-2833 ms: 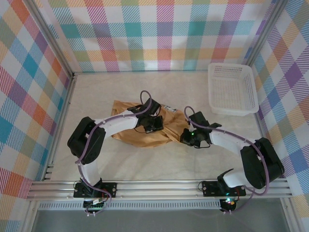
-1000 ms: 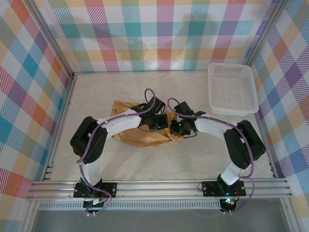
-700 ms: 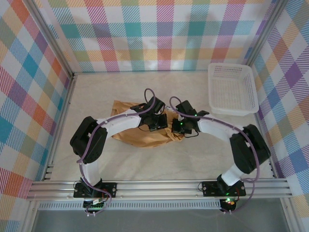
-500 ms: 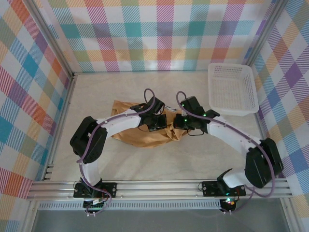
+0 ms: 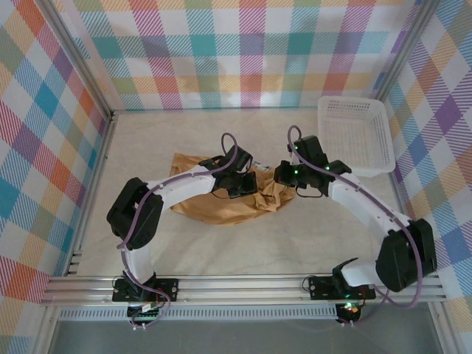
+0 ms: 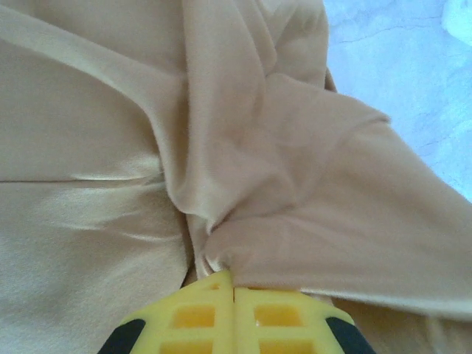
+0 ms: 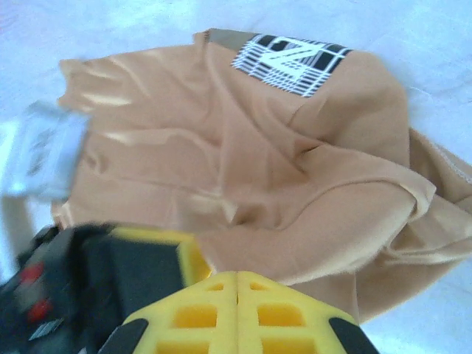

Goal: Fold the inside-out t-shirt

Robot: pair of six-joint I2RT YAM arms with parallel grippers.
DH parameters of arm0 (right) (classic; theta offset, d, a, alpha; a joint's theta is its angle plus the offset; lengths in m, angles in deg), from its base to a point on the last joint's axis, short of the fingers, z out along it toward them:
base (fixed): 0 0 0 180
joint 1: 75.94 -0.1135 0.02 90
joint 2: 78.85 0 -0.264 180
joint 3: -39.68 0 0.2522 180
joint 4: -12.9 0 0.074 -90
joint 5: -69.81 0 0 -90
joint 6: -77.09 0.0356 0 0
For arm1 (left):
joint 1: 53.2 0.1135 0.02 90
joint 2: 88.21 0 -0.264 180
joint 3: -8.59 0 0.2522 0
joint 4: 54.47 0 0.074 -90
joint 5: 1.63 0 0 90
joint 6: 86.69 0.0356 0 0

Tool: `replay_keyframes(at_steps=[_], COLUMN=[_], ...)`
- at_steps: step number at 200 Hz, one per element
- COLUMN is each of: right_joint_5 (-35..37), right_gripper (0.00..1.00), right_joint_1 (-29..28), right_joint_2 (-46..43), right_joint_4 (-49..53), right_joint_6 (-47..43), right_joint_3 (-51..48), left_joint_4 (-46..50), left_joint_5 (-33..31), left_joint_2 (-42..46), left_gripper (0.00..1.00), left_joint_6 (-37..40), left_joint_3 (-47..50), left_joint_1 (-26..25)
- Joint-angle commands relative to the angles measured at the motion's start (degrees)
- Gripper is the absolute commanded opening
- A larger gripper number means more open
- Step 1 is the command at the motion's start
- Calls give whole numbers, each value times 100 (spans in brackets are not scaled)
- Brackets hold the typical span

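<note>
T-shirt [image 5: 210,208] bunched centre; bare table [image 5: 221,251] around; basket [image 5: 354,136] far-right corner

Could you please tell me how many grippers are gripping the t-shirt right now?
1. The left gripper is shut on a fold near the middle of the t-shirt; the right gripper is shut but empty.

You are seeing a white mesh basket [image 5: 358,168] sitting in the counter's [image 5: 221,247] far right corner, plaid walls [image 5: 243,51] surrounding.
</note>
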Motion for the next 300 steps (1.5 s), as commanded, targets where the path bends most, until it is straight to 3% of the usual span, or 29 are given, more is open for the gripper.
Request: replay_keyframes(at_steps=[1,12,32,62,109,137,155,246,262,300], right_joint_5=[-392,-400,-322,-220,51,-26,35,612,723,675], right_gripper=[16,27,30,31,28,31,41,41,37,0], right_joint_1=[150,144,103,-4,-344,-394,-394,-291,-242,-139], right_joint_2=[968,1182,768,154,63,324,672,1824,1866,1815], right_joint_4=[-187,31,48,342,791,632,585,651,654,784], right_joint_6=[28,6,36,99,486,755,829,779,762,642], right_joint_3=[207,377,196,-78,-176,-241,-91,686,718,856], left_joint_4=[-293,-394,-445,-445,-373,-331,-313,-225,-217,-190], left_joint_5=[261,359,424,420,407,382,365,319,319,283], left_joint_2=[-73,-141,-236,-267,-285,-260,-220,-92,-75,-55], left_gripper=[0,0,0,0,0,0,0,0,0,0], left_joint_6=[-175,-244,-295,-281,-252,-241,-237,-177,-171,-127], left_joint_3=[-119,-155,-223,-226,-277,-278,-261,-201,-198,-189], left_joint_1=[36,34,25,31,30,25,25,25,27,26])
